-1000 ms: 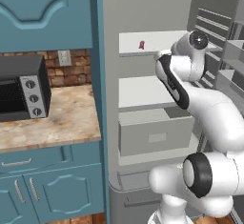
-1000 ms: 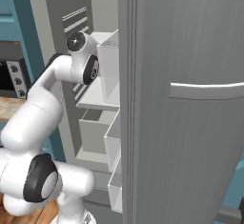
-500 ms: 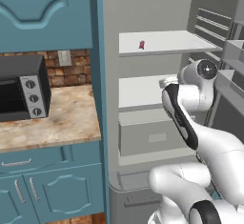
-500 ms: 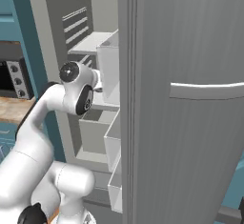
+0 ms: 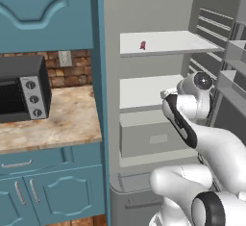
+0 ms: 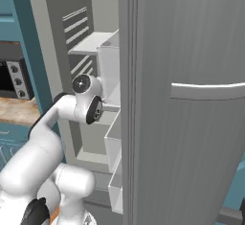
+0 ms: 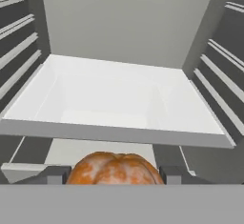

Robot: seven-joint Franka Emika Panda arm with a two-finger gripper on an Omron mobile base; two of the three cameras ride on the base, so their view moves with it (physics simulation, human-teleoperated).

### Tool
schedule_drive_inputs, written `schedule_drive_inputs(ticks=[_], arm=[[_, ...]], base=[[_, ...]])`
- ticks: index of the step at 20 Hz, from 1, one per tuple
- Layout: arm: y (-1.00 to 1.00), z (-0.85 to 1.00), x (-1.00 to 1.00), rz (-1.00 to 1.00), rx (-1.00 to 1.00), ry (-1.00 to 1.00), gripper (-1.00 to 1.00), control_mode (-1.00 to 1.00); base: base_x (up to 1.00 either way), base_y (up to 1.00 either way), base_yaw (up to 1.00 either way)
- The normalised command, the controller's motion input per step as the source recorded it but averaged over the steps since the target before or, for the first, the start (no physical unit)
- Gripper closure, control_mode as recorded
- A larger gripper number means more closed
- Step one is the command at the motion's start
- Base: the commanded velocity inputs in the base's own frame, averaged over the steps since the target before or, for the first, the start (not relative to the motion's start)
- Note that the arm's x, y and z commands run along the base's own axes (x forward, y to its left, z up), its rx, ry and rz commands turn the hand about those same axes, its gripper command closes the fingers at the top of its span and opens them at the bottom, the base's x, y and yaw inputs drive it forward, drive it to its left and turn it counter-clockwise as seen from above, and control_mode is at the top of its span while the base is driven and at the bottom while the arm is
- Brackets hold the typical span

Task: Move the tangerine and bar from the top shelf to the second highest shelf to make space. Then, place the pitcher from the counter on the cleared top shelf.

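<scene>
Currently: Tangerine Held at the Second Shelf

Presently my end effector [image 7: 114, 175] is closed on the round orange tangerine [image 7: 114, 169], which sits between my two small dark fingertips [image 7: 52, 175] in the hand view. The fruit fills the gap between them, and each fingertip meets one of its sides.

Position of the hand: in the hand view, the flat white second shelf board [image 7: 119, 99] of the grey fridge lies directly ahead, its thin front edge just above the tangerine. A lower white surface shows beneath that edge. Ribbed grey side walls flank the shelf on both sides.

Position of the arm: in the left base view, my white arm with dark joints reaches into the open fridge, with the wrist beside the right end of the second shelf [image 5: 144, 91].

Position of the bar: the tiny thin red-pink wrapped bar [image 5: 142, 45] rests on the uppermost flat white top shelf [image 5: 168, 41], toward its left front part.

Surroundings: a black microwave oven [image 5: 21, 89] stands on the beige-and-brown marbled stone counter [image 5: 53, 124], left of the fridge, above teal cabinet doors [image 5: 48, 191].
</scene>
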Motion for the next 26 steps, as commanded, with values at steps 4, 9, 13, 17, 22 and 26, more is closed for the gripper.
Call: schedule_drive_inputs(ticks=[4,9,13,17,22,26], arm=[[-0.12,-0.28,0.56,0.00,0.00,0.07,1.00,-1.00],[-0.15,-0.30,0.49,0.00,0.00,0.07,1.00,-1.00],[-0.17,-0.30,0.49,0.00,0.00,0.01,1.00,-1.00],[-0.13,-0.38,0.46,0.00,0.01,0.00,1.00,-1.00],[-0.14,-0.26,0.58,0.00,0.03,0.00,1.00,-1.00],[-0.17,-0.13,0.61,0.00,0.05,0.00,1.00,-1.00]], base=[[0.00,0.00,0.00],[0.00,0.00,0.00],[0.00,0.00,0.00],[0.00,0.00,0.00],[0.00,0.00,0.00],[0.00,0.00,0.00]])
